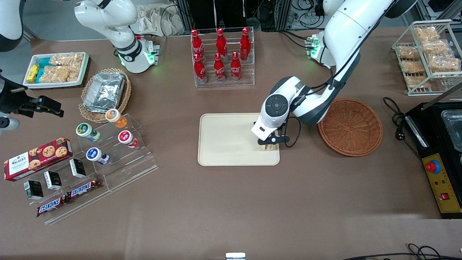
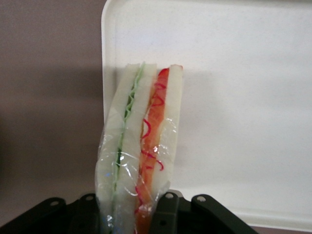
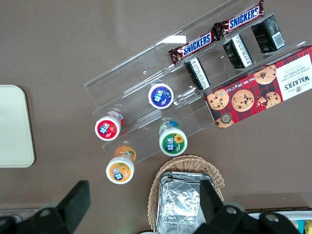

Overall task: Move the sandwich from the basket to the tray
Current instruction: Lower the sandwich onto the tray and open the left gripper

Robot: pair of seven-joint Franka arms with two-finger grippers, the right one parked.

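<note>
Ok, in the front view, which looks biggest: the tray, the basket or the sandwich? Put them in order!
1. Tray, the biggest.
2. Basket, a bit smaller.
3. Sandwich, tiny, held over the tray's edge in the gripper, which hides part of it.

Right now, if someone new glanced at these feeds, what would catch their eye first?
Probably the left gripper, low over the flat cream-beige rectangular tray, jaws shut on the triangular white-bread sandwich wedge with green and orange-red filling. Beside the tray, toward the working arm's end, sits the round reddish-brown woven wicker basket, holding nothing visible. The red bottles in the clear rack also stand out, farther from the front camera.
</note>
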